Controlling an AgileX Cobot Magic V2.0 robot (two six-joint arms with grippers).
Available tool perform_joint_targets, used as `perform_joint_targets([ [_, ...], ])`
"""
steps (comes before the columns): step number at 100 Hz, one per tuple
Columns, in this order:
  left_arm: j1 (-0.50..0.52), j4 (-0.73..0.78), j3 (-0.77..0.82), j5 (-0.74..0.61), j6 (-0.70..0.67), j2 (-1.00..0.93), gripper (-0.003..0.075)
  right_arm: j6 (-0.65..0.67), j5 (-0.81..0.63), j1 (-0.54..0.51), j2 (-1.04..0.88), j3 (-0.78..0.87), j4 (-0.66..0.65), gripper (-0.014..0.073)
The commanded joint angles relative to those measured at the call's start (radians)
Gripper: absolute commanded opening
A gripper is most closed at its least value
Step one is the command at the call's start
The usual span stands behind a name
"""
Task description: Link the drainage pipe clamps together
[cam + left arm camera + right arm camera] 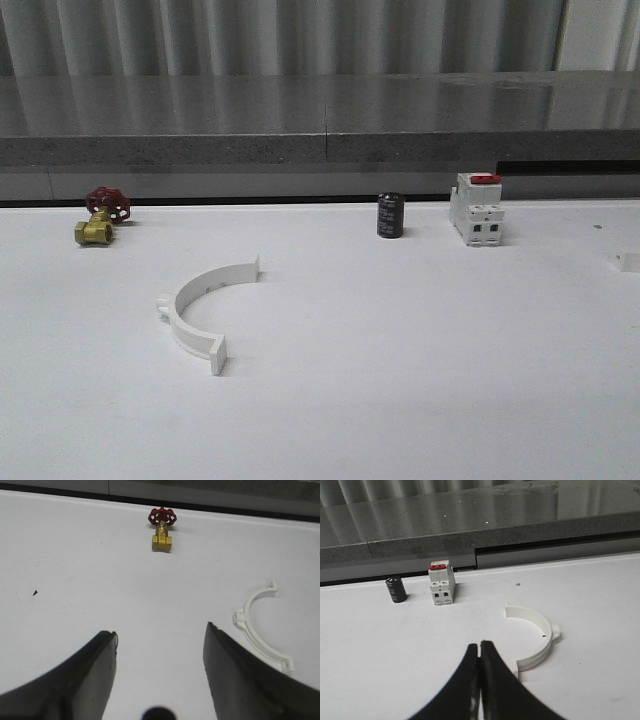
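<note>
One white half-ring drainage pipe clamp (205, 305) lies on the white table left of centre, its open side facing right. In the left wrist view this clamp (255, 625) lies just beyond and to one side of my left gripper (161, 630), which is open with nothing between its fingers (102, 665). A second clamp half (546, 636) lies flat on the table in the right wrist view, close beside my right gripper (480, 644), whose jaws are shut on nothing. A small white bit (629, 262) at the front view's right edge may be part of that half.
A brass valve with a red handwheel (100, 215) sits at the back left. A black cylinder (390, 215) and a white breaker with a red top (476, 208) stand at the back right. A grey ledge (320, 130) runs behind the table.
</note>
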Motion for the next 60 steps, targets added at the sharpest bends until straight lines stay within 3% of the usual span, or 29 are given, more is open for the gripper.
perform_joint_targets([
  [1, 0.002, 0.015, 0.032, -0.077, 0.002, -0.072, 0.0386, -0.005, -0.084, -0.005, -0.015, -0.021, 0.003, -0.0067],
  [20, 0.002, 0.029, 0.09, -0.077, 0.002, -0.189, 0.0364, -0.005, -0.123, -0.005, -0.015, -0.021, 0.003, -0.0067],
  [29, 0.002, 0.037, 0.09, -0.078, 0.002, -0.206, 0.027, -0.005, -0.171, -0.005, -0.015, -0.021, 0.003, -0.0067],
  [46, 0.002, 0.037, 0.09, -0.083, 0.002, -0.208, -0.0022, -0.005, -0.18, -0.005, -0.013, -0.031, 0.003, -0.0067],
  [60, 0.002, 0.037, 0.09, -0.085, 0.002, -0.208, -0.002, -0.005, -0.079, -0.005, 0.012, -0.114, 0.006, -0.0067],
])
